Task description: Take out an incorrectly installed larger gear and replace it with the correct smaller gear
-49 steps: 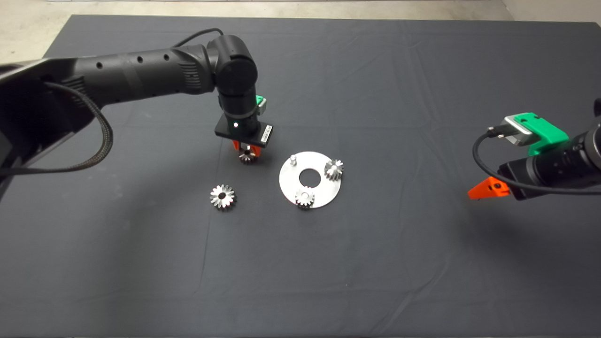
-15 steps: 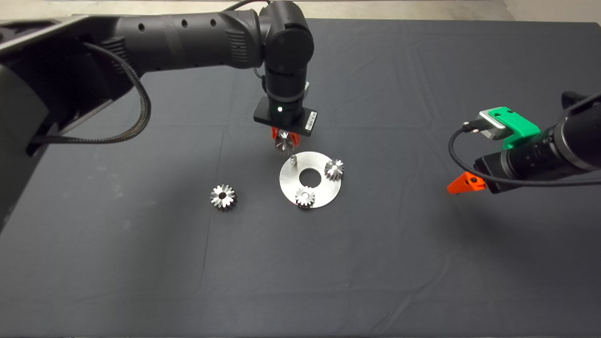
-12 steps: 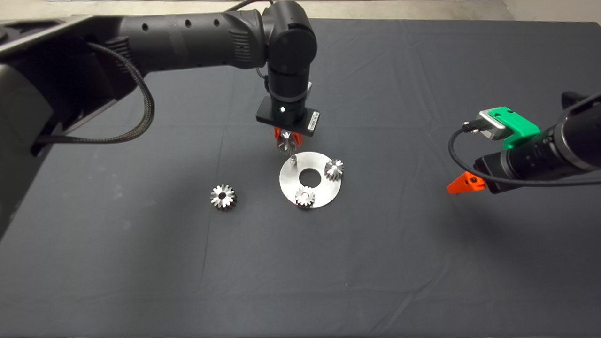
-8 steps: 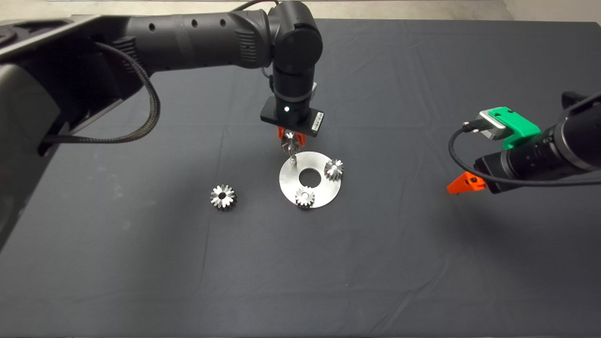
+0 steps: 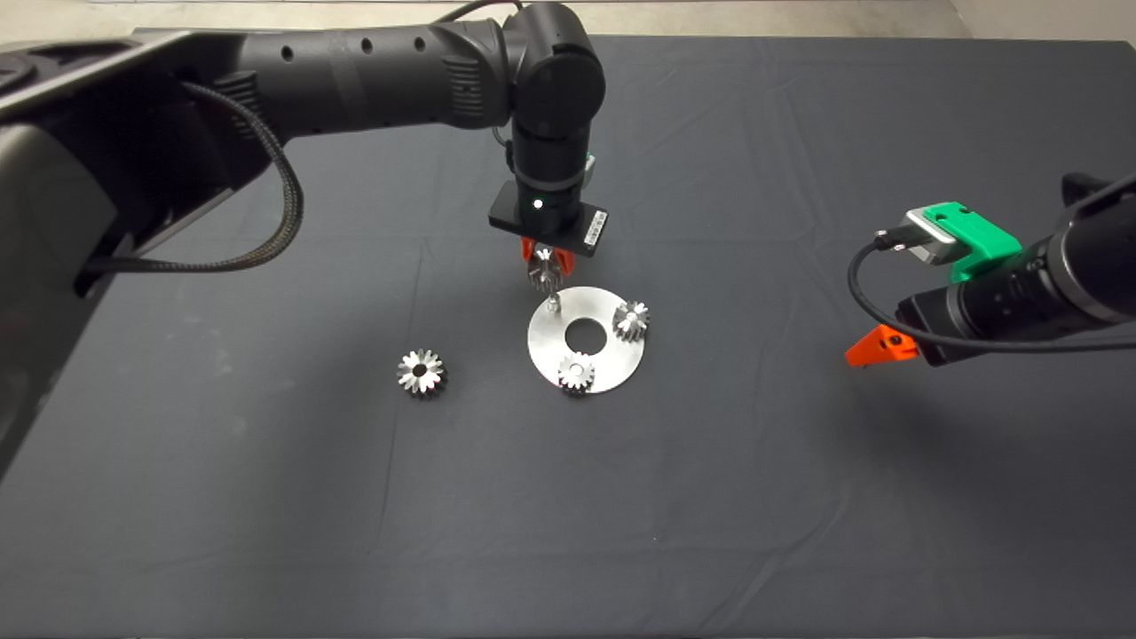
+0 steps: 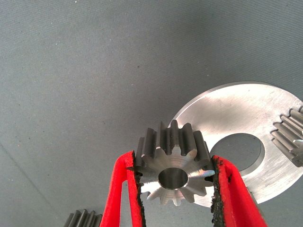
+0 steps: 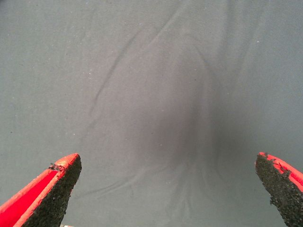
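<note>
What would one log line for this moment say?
left hand: holds smaller gear above plate pin | right hand: open, idle | larger gear: on mat

Left arm: black, reaches in from the surface's left edge to its middle, wrist turned straight down. Left tool point(image 5: 544, 259): points downward, its red fingers point(image 6: 124, 189) closed with the black pads pressed on opposite sides of the smaller gear point(image 6: 173, 170), held clear above the surface.

Right arm: black, enters from the surface's right edge, held low and roughly level, well apart from the left arm. Right tool point(image 7: 170, 198): green mount, red fingers point(image 7: 45, 194) spread wide, nothing between them.
</note>
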